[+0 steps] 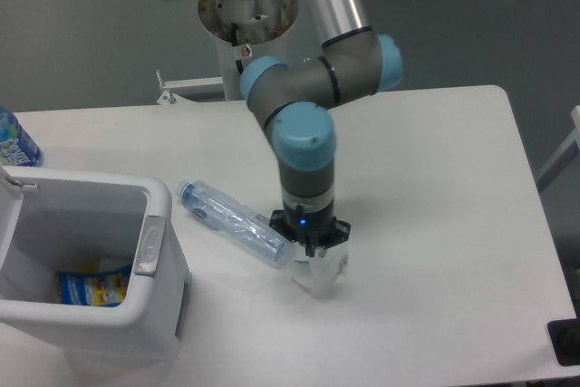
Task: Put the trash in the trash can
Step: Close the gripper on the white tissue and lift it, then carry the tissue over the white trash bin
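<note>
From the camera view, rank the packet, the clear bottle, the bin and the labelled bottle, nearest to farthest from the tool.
1. Packet: at the tool, just below it.
2. Clear bottle: lying just to the tool's left in the picture.
3. Bin: further left, front corner of the table.
4. Labelled bottle: far left edge.

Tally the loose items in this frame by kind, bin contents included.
Plastic bottles: 2 (clear bottle lying on the table; labelled bottle at the left edge)
Packets: 2 (white packet under the gripper; blue and yellow wrapper inside the trash can)
Bins: 1
Total: 5
</note>
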Robot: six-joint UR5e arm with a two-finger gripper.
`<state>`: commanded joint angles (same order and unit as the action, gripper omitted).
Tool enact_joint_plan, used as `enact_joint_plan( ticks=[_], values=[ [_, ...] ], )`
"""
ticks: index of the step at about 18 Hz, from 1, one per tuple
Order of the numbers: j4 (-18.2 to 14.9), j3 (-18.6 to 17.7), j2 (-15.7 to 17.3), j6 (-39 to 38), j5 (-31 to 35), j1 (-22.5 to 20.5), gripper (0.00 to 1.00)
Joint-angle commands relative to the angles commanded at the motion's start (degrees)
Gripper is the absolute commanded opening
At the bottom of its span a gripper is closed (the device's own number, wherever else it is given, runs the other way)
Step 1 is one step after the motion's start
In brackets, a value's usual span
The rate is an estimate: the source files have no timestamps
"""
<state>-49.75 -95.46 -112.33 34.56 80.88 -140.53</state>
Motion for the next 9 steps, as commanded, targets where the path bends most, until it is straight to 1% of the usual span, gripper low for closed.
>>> enact_joint_plan(
  ticks=[1, 4, 6, 9],
  values=[
    [0.0, 1.1, 0.2, -2.1, -1.9, -0.6, 0.05],
    [0.0, 6.3, 0.0, -9.4, -6.6, -1.4, 0.06],
    [0.0, 9.0, 0.2, -14.3, -9.5, -2.0, 0.06],
    [0.0, 11.8, 1.1, -20.5, -12.1, -1.9, 0.05]
  ],
)
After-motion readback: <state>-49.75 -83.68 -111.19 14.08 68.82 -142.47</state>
